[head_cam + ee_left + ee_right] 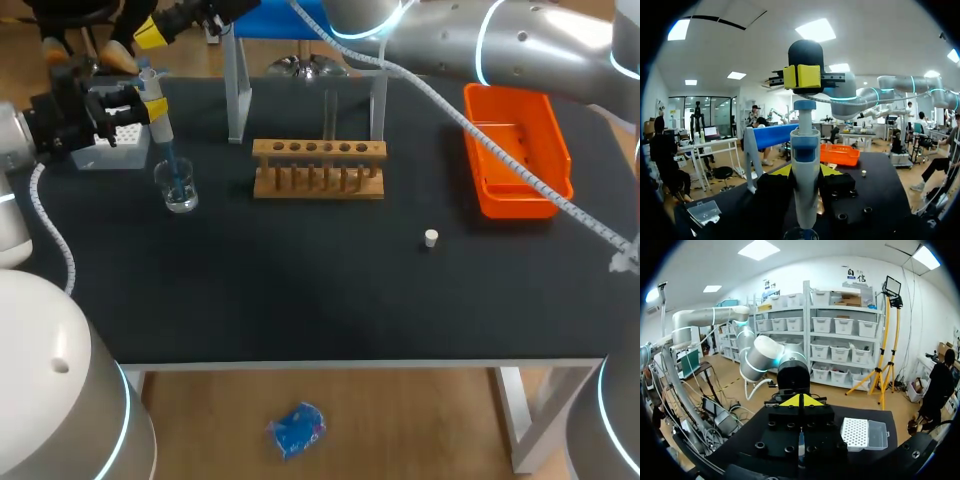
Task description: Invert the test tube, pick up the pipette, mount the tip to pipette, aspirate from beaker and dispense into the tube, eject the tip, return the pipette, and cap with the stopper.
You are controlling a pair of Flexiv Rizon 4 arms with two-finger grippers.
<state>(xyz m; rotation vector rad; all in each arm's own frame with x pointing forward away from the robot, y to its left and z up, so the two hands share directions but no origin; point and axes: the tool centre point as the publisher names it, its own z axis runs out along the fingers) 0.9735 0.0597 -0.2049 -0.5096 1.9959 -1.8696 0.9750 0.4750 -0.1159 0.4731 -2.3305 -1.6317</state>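
Holding the pipette (805,165) upright, the left gripper (150,106) has both fingers pressed on the body from two sides, at the far left of the table. The long axis of the pipette is vertical. Its blue tip (172,165) points down into the beaker (180,190), which stands directly under it, and the plunger (805,105) is at the top end.

The right arm comes in from the right and reaches across the far side of the table to this same place. The right gripper (152,31) hangs just above the plunger. Its two yellow tips are closed against each other and have nothing between them. In the right wrist view the pipette shows below these closed tips, through the slit between the fingers, so the two seem well in line. I cannot tell from the pictures whether the tips touch the plunger or a small gap is left.

I judge that the step in hand is the aspiration from the beaker. The coming move therefore depends on this one line: the push must go straight down along the axis of the pipette, and the left gripper must carry the load. A push a little to one side could tilt the pipette in the fingers or knock the tip against the wall of the beaker.

The test tube (330,115) stands upright in the wooden rack (318,172), to the right of the beaker. The stopper (431,238) lies further right and nearer, well apart from both grippers.
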